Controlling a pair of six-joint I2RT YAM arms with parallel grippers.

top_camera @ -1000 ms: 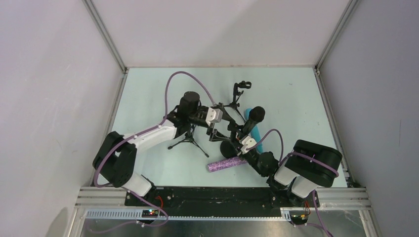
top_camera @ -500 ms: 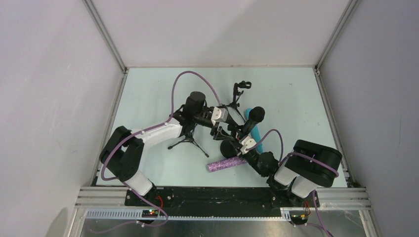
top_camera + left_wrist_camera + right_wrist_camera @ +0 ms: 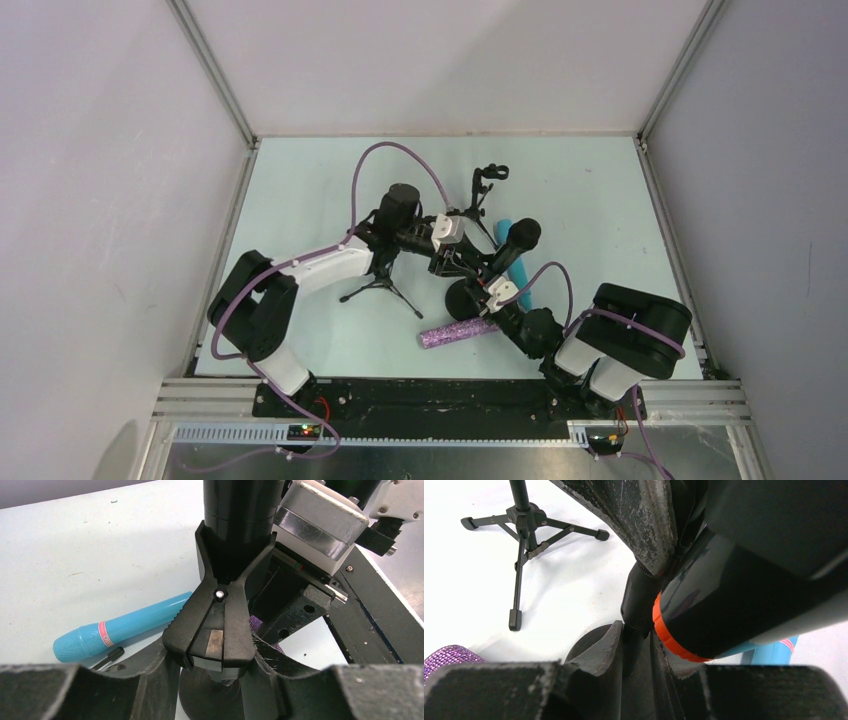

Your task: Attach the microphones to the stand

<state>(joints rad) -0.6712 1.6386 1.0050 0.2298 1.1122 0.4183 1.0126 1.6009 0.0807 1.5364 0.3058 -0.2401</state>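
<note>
Near the table's point(image 3: 300, 200) centre, our left gripper point(image 3: 217, 676) squeezes the clip point(image 3: 220, 625), apparently to spread it, while our right gripper point(image 3: 634, 676) grips the stand's stem to steady it.

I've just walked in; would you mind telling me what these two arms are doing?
Both arms are working at the round-based stand mid-table. The right gripper holds the stand's stem, with the black microphone's body sitting in the stand's clip. The left gripper is shut on that clip. The light blue microphone and the glittery purple microphone lie on the table, not yet mounted. A small tripod stand holds nothing.
</note>
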